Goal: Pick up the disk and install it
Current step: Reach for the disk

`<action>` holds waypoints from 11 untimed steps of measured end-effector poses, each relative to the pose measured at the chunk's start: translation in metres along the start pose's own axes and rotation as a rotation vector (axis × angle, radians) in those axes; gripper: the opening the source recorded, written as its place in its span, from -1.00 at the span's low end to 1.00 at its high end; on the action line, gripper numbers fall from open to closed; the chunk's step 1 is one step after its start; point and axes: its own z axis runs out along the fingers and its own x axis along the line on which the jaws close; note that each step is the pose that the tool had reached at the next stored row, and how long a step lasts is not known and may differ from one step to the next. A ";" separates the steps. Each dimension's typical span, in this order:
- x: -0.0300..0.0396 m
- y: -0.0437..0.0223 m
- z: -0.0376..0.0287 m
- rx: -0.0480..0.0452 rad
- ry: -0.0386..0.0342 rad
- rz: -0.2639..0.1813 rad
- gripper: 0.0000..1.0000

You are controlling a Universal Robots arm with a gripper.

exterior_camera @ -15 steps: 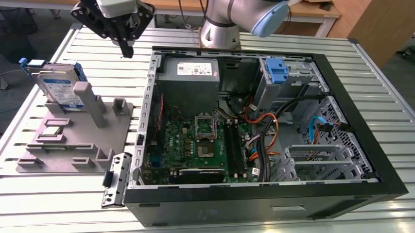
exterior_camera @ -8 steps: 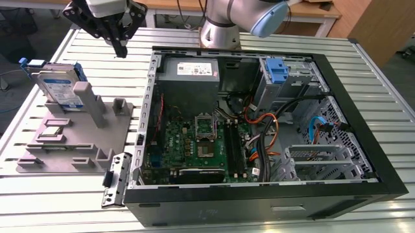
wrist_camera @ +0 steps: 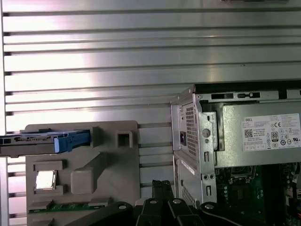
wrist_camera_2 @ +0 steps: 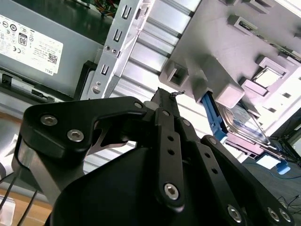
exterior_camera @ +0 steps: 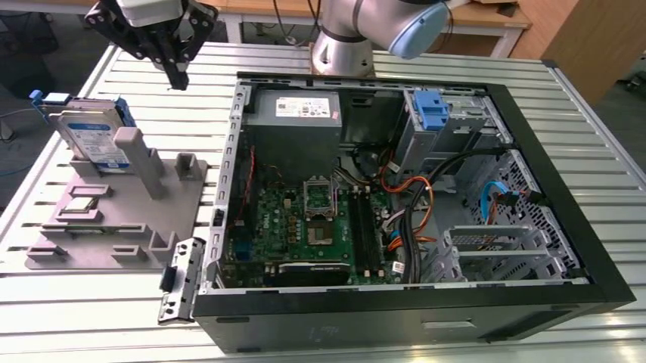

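The disk [exterior_camera: 93, 140] is a silver drive with a blue-and-white label and blue side rails. It stands on edge in a slot at the far end of the grey fixture [exterior_camera: 151, 208], on the exterior view's left. Both wrist views show it too: the disk [wrist_camera_2: 240, 120] edge-on behind a grey post, and the disk [wrist_camera: 33, 141] as a thin bar with a blue rail end. My gripper [exterior_camera: 178, 78] hangs above the slatted table, beyond the fixture and to the right of the disk, well clear of it. Its black fingers [wrist_camera_2: 165, 106] meet at the tips, shut on nothing.
An open computer case [exterior_camera: 565, 227] lies right of the fixture, with a grey power-supply box [exterior_camera: 295, 110], a green motherboard [exterior_camera: 302, 227] and a blue plastic bracket [exterior_camera: 431, 113] in the drive bay. A small chip [exterior_camera: 81, 204] rests on the fixture. Bare slatted table [exterior_camera: 81, 318] surrounds both.
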 end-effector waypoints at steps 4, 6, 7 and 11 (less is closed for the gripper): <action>0.0070 -0.0005 -0.0002 -0.0001 -0.0007 0.000 -0.80; 0.0102 -0.0008 -0.0003 -0.0001 -0.0008 0.000 -0.80; 0.0116 -0.0009 -0.0003 -0.0001 -0.0008 0.000 -0.80; 0.0127 -0.0009 -0.0003 -0.0001 -0.0008 0.000 -0.80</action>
